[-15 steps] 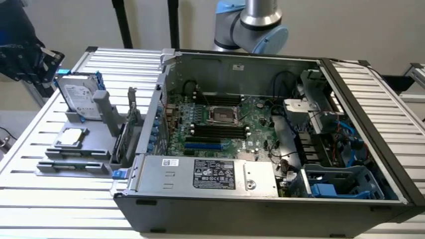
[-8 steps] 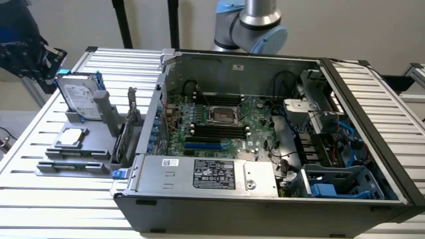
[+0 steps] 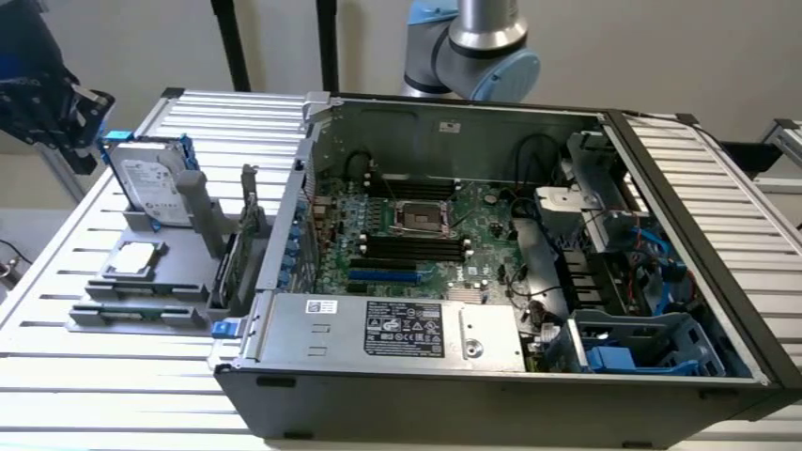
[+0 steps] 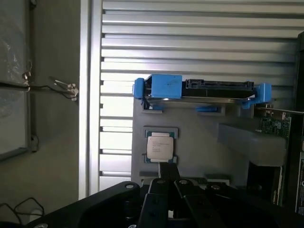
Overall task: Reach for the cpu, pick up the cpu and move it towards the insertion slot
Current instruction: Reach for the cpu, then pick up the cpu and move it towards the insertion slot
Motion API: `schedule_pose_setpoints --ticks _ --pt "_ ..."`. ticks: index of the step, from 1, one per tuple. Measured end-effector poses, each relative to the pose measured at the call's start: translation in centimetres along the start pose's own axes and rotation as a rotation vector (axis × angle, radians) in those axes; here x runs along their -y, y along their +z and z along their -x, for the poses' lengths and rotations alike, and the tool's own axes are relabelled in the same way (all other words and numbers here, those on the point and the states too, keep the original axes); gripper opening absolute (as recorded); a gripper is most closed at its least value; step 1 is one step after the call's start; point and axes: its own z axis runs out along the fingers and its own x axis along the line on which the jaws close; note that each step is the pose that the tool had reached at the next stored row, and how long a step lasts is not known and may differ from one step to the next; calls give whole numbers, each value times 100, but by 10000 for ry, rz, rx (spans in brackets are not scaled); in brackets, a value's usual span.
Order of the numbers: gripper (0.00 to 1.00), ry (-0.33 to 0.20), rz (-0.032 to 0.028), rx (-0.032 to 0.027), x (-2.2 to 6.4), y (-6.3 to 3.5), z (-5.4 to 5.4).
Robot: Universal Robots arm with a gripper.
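- Cpu: lies flat with its silver face up, in a shallow recess of the grey holder. The holder stands on the slatted bench outside the computer case. Nothing is gripping it.
- In the exterior view the upright hard drive with blue rails stands at 12 o'clock from the cpu, on the same holder.
- The chip is square, so it has no long axis. Its edges run parallel to the holder's edges.
- The claw points towards the cpu in the wrist view. The chip lies straight ahead of it, between the claw and the hard drive.
- I cannot tell whether the claw is spread or pressed together. It carries nothing.
- The insertion slot sits on the motherboard inside the case, at about 3 o'clock from the cpu in the exterior view. The case wall stands between them.
- A dark mass cut off by the exterior view's left edge is probably the wrist end of the arm. It lies at about 11 o'clock from the cpu.
- Hard to judge: how high the claw hangs above the chip, and whether the slot's metal frame is latched.
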Motion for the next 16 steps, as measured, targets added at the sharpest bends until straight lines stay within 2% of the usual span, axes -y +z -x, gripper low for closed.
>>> schedule_pose_setpoints --ticks 16 --pt "11 -1 1 0 -3 3 -13"
